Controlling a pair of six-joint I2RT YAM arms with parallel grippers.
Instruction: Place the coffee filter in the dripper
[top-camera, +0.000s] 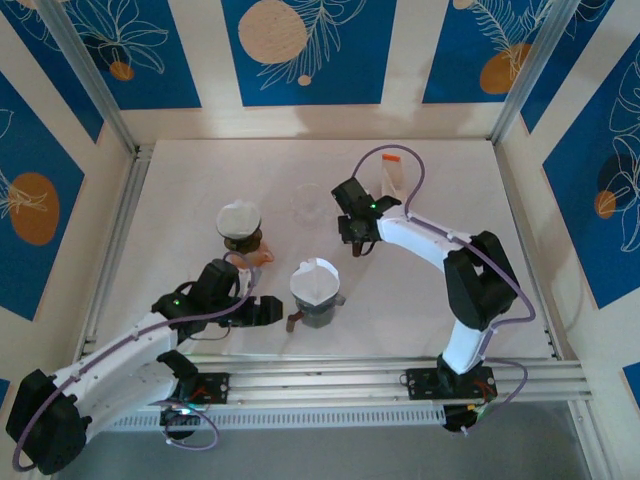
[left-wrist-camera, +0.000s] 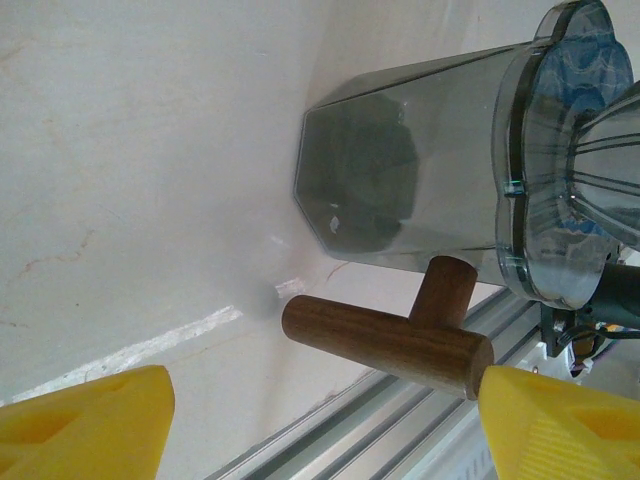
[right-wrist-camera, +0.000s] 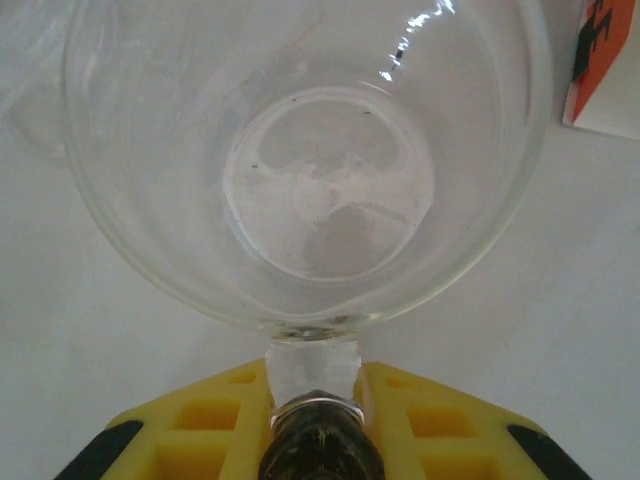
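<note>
White table (top-camera: 200, 180) under the whole scene, with aluminium rails (top-camera: 330, 380) along the near edge. Left arm (top-camera: 110, 355) reaching from the near left corner toward the middle. Right arm (top-camera: 440, 250) bent from the near right side toward the far middle. Close to the near edge, about in the middle, a grey translucent jug (left-wrist-camera: 400, 180) standing upright, with a dark wooden handle (left-wrist-camera: 390, 345) on its near left side and a ribbed dripper (left-wrist-camera: 600, 150) seated on its mouth. In that dripper, the coffee filter (top-camera: 314, 278): white paper, open end up. Left of the jug and a little farther, a brown stand (top-camera: 250, 247) with a round white pleated piece (top-camera: 239, 217) on top, not clear whether one more filter or a stack. Far of the jug, a clear glass dripper (right-wrist-camera: 300, 170), upright on the table, seen from above through its round bottom. To the right of this glass, on the far side, a small white and orange packet (top-camera: 394, 172). Left gripper (left-wrist-camera: 325, 425) spread wide just left of the jug, with the wooden handle lying across the gap beyond the yellow fingertips (left-wrist-camera: 90, 425). End of the handle very close to one fingertip, contact not clear. Right gripper (right-wrist-camera: 312, 390) narrow, its yellow fingers pressed on both sides of the glass handle (right-wrist-camera: 310, 365) of the clear glass dripper.
</note>
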